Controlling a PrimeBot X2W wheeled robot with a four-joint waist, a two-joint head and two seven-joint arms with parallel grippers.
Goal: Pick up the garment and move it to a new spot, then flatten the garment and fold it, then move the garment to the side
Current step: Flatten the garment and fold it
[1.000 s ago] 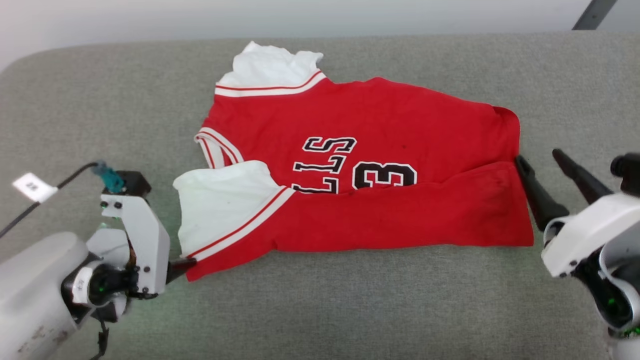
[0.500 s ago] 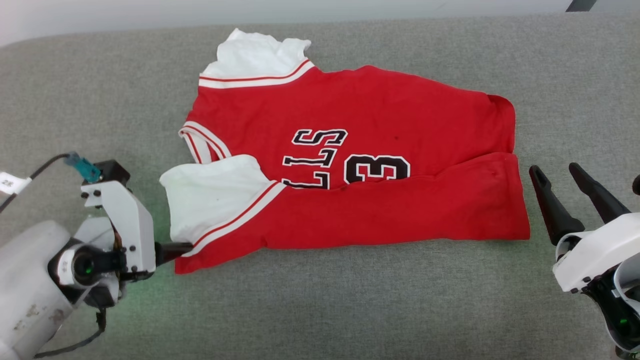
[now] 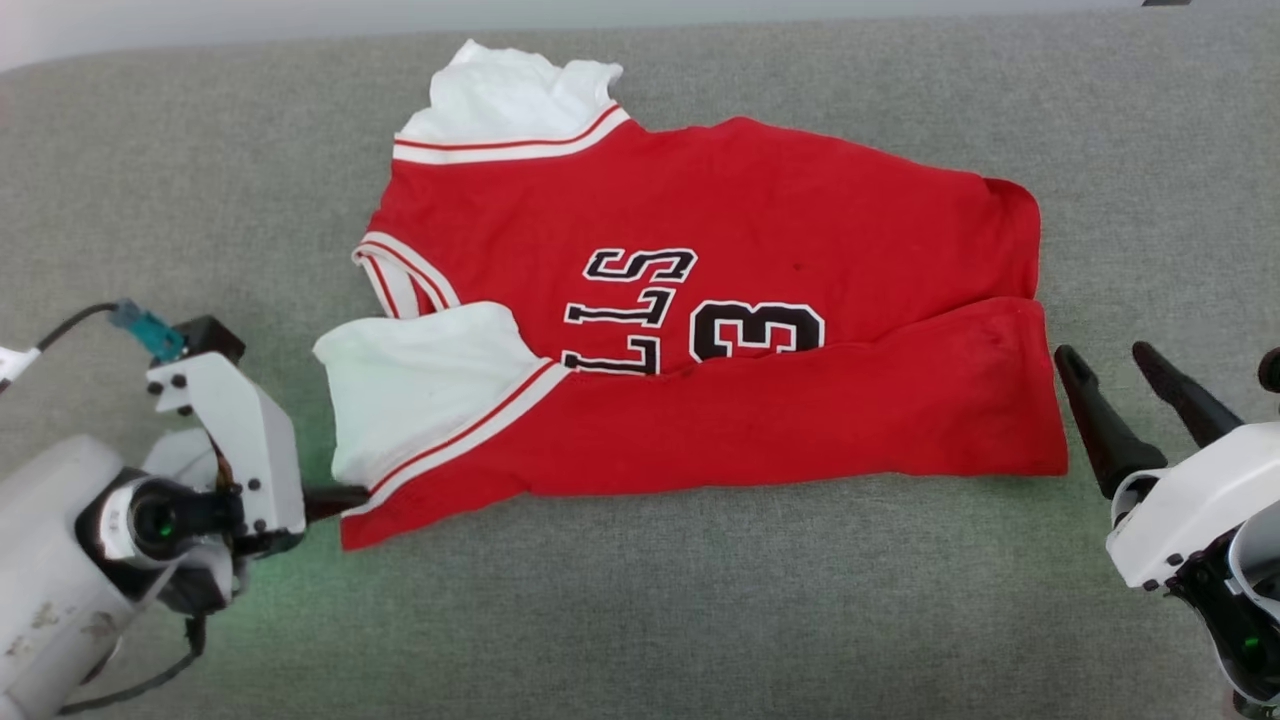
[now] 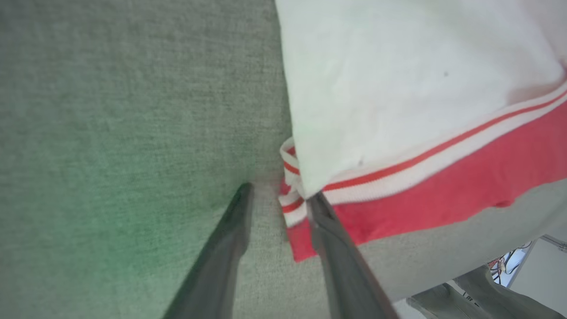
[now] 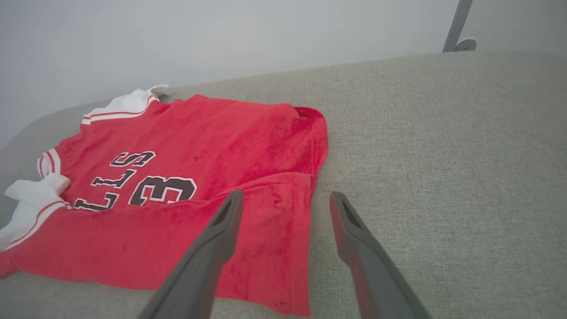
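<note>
The garment (image 3: 700, 330), a red jersey with black lettering and white striped bands, lies spread on the grey cushion (image 3: 640, 620), its near edge folded over the number. White sleeves show at its left end. My left gripper (image 3: 352, 495) is closing at the near-left corner. In the left wrist view the striped hem (image 4: 290, 201) lies between the tips of the left gripper (image 4: 280, 195), beside one finger (image 4: 330, 235). My right gripper (image 3: 1105, 355) stands open just off the garment's right edge, apart from it. The right wrist view has the right gripper (image 5: 287, 197) above that edge of the garment (image 5: 199, 150).
The grey cushion's far edge (image 5: 398, 60) meets a pale wall. A grey metal leg (image 5: 456, 24) stands beyond the far right corner. The cushion's near edge and floor clutter (image 4: 509, 270) lie close behind the left gripper. A cable (image 3: 60, 325) runs off my left wrist.
The right gripper has drawn back from the garment's right edge. The head camera has shifted. The left gripper stays at the near-left corner.
</note>
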